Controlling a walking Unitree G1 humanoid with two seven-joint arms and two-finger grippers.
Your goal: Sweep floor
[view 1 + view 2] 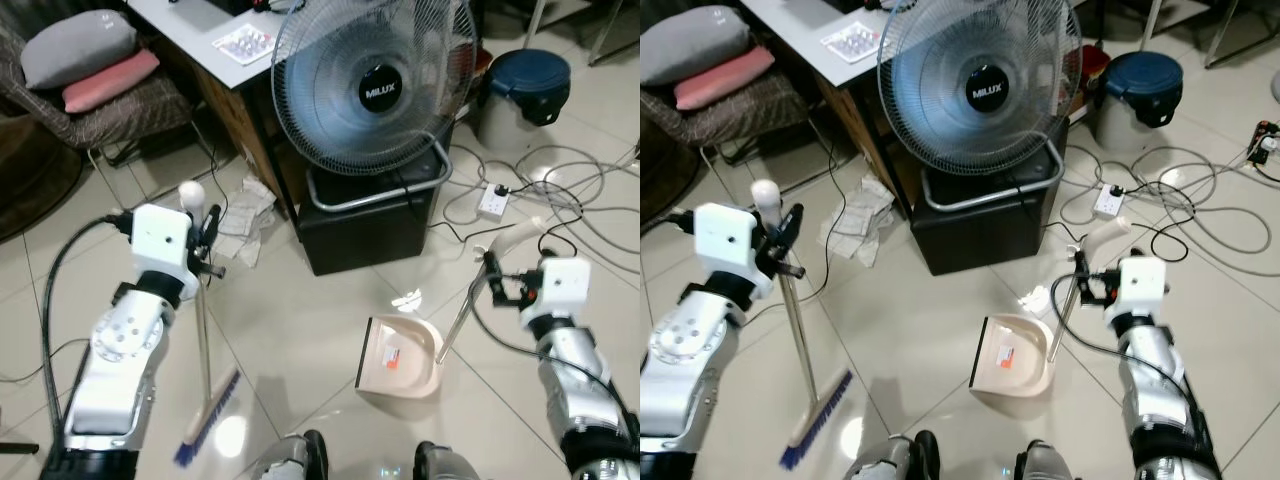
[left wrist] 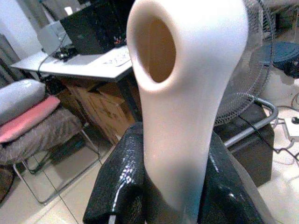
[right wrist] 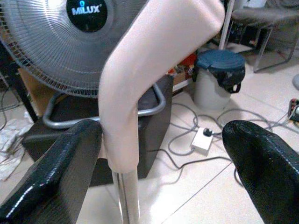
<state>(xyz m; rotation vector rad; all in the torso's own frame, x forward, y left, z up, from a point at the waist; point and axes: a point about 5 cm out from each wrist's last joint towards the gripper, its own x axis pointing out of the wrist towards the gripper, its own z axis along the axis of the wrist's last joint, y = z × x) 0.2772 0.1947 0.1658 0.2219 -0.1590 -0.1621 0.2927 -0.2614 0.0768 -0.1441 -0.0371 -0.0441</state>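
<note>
grippers both at work: left gripper (image 1: 205,228) pinches the broom (image 1: 203,352) handle, right gripper (image 1: 497,285), fingers spread, flanks the dustpan (image 1: 400,358) handle.

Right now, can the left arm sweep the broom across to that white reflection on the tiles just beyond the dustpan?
Probably yes. The left tool grips the broom near its top, and bare tile lies between the bristles and the white reflection. The dustpan sits close by, so sweep beyond it.
</note>
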